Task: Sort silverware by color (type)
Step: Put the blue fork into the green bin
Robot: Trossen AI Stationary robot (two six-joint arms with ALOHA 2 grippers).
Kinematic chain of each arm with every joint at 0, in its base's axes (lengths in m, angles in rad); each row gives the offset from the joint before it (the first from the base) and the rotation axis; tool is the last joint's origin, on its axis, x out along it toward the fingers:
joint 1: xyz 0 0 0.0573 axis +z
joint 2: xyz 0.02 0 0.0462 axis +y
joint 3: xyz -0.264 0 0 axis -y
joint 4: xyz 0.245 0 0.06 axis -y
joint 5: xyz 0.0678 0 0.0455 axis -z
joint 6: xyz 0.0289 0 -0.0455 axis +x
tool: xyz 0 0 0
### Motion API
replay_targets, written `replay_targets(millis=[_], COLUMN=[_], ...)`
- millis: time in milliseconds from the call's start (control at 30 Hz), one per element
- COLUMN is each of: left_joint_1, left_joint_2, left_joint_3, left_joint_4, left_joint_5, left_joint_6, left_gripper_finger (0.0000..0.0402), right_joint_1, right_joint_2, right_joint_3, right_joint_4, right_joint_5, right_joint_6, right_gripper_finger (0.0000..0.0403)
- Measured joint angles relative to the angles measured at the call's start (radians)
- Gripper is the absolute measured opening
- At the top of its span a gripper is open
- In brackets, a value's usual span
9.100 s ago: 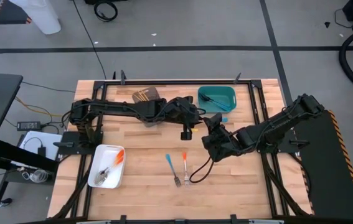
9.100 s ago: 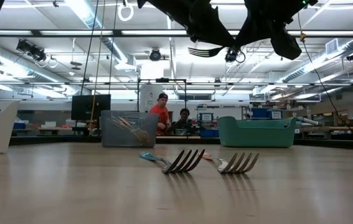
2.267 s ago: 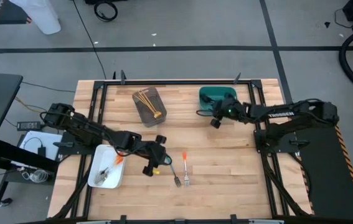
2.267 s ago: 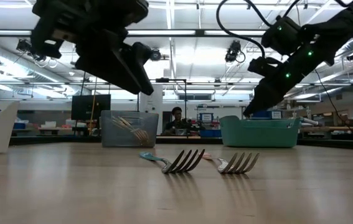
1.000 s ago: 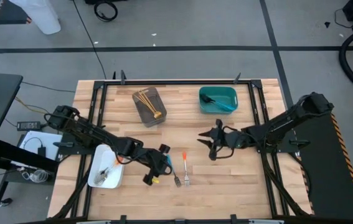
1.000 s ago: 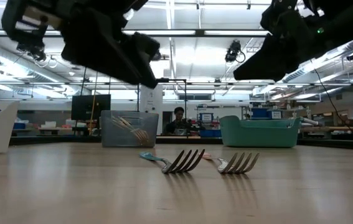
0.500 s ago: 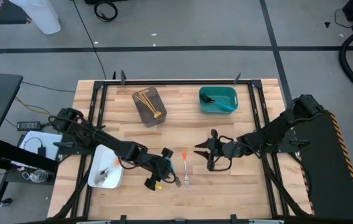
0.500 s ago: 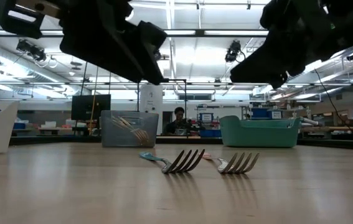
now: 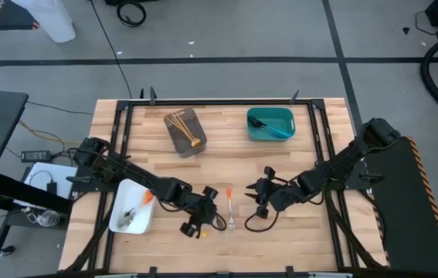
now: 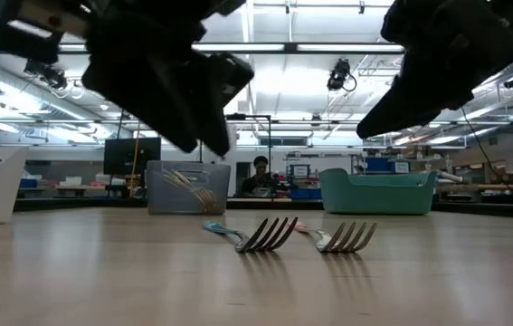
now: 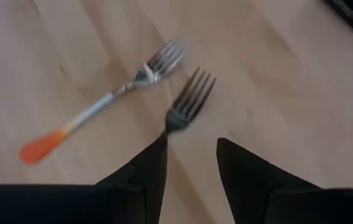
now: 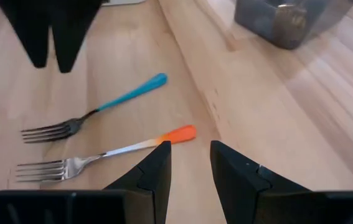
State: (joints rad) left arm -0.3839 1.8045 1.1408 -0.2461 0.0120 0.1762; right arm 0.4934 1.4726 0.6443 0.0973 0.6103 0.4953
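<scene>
Both grippers are hanging open and empty: left gripper (image 11: 192,165) over the blue fork (image 12: 92,113), right gripper (image 12: 188,165) to the right of the orange fork (image 12: 123,149). Lying side by side mid-table, either could be getting knocked.

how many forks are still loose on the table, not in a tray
2: the blue-handled fork and the orange-handled fork lie side by side on the bare wood, between the two arms. The left arm may hide others.
</scene>
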Motion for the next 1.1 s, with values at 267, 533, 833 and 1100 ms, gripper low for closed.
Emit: replay_targets(millis=[267,533,833,1100], left_joint_1=[0.039,0.049,0.049,0.051], left_joint_2=[0.045,0.039,0.03,0.03], left_joint_3=[-0.002,0.026,0.04,0.04], left_joint_4=[0.006,-0.042,-0.059,-0.013], left_joint_5=[0.024,0.004,0.008,0.012], left_joint_6=[0.136,0.168,0.157,0.249], left_gripper_finger=[0.0148,0.0148,0.0148,0.0148], right_joint_1=[0.028,0.05,0.054,0.04], right_joint_2=[-0.017,-0.048,-0.07,-0.072], right_joint_3=[-0.008,-0.007,-0.007,-0.007], right_joint_4=[-0.034,-0.036,-0.054,-0.054], right_joint_5=[0.028,0.022,-0.034,-0.158], right_joint_6=[-0.001,0.002,0.006,-0.058], right_gripper_finger=[0.0122,0.0122,0.0122,0.0115])
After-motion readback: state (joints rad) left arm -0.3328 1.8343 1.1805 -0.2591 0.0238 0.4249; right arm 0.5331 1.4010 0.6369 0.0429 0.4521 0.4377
